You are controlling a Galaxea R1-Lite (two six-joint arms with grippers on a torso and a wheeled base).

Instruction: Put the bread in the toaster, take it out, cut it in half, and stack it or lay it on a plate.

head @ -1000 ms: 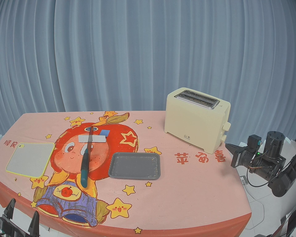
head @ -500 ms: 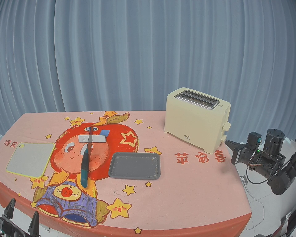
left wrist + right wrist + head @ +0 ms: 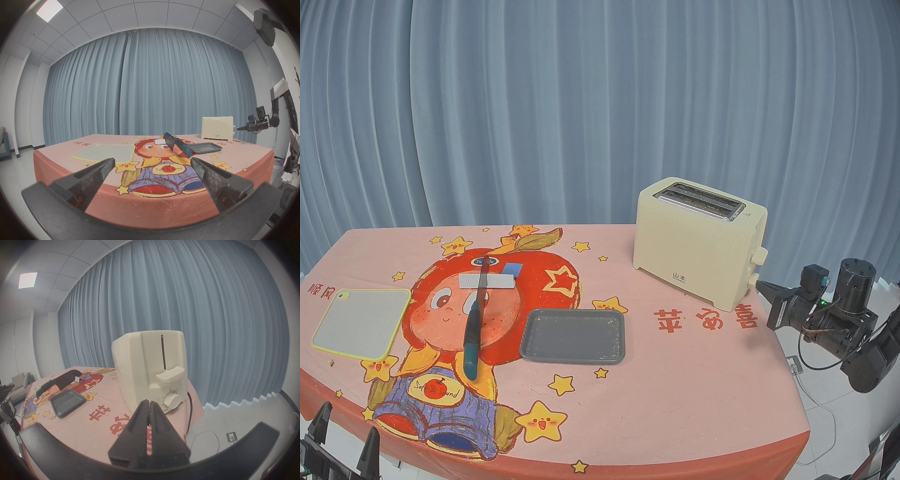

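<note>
A cream two-slot toaster [image 3: 700,240] stands at the table's back right. In the right wrist view its lever [image 3: 170,373] sits at the low end of its slot, above a round knob [image 3: 171,400]. My right gripper [image 3: 762,287] hangs off the table's right edge, shut and empty, its tip [image 3: 149,403] pointing at the toaster's lever side, just short of it. A grey plate [image 3: 573,335] lies mid-table. A knife [image 3: 473,325] with a teal handle lies left of it. My left gripper [image 3: 152,162] is open and empty just off the table's front left edge.
A cutting board [image 3: 362,322] with a yellow rim lies at the table's left. The knife's blade rests over a white strip [image 3: 497,281] beside a small blue piece [image 3: 512,269]. A power cord [image 3: 189,408] drops behind the toaster. A curtain closes off the back.
My right gripper has risen a little beside the toaster's lever side. Everything on the table and the left arm stay as they were.
</note>
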